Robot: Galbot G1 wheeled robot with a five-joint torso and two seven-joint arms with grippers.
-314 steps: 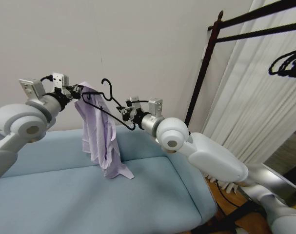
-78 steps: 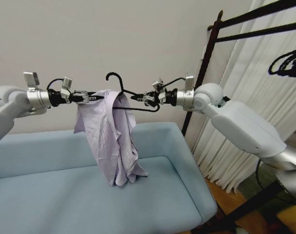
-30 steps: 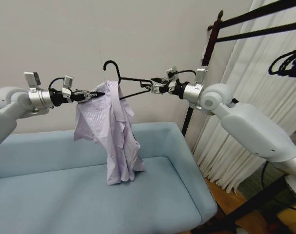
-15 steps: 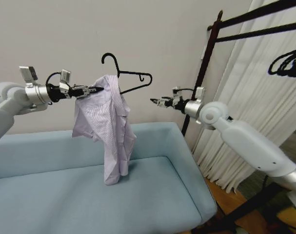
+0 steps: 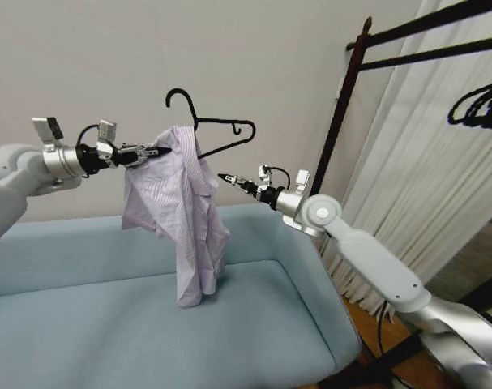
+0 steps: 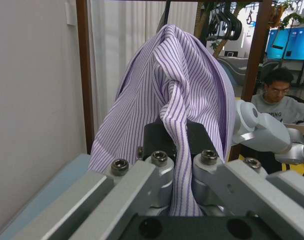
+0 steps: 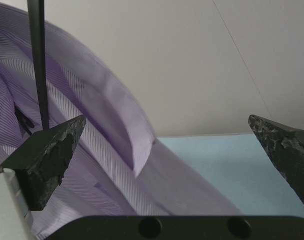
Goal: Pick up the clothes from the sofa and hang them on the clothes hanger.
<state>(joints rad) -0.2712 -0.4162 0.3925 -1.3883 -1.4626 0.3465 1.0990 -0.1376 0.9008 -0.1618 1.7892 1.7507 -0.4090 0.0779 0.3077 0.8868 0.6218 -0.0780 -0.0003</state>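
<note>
Hanging in the upper middle of the head view, the striped shirt (image 5: 187, 219) drapes off a black hanger (image 5: 221, 121) whose hook stands up and whose long axis runs roughly left to right across the frame, its bare arm reaching toward the right. The left pincer (image 5: 154, 151) comes in from the upper left and is clenched on a fold of the shirt near the collar; the left wrist view shows cloth pinched between its two sides, and whether the hanger is caught in that grip too cannot be told. The shirt's tail hangs down toward the blue sofa (image 5: 83, 324). The right pincer (image 5: 228, 178) sits near the frame's centre, just right of the shirt and below the hanger's bare arm, aimed back at the cloth. It is released, its dark fingertips (image 7: 46, 155) spread wide and holding nothing; the hanger's thin rod passes close by one tip, contact unclear. The dark rack (image 5: 343, 105) stands at the right of the frame, well apart from the hanger, so the load likely has to travel rightward, with the left arm carrying it.
</note>
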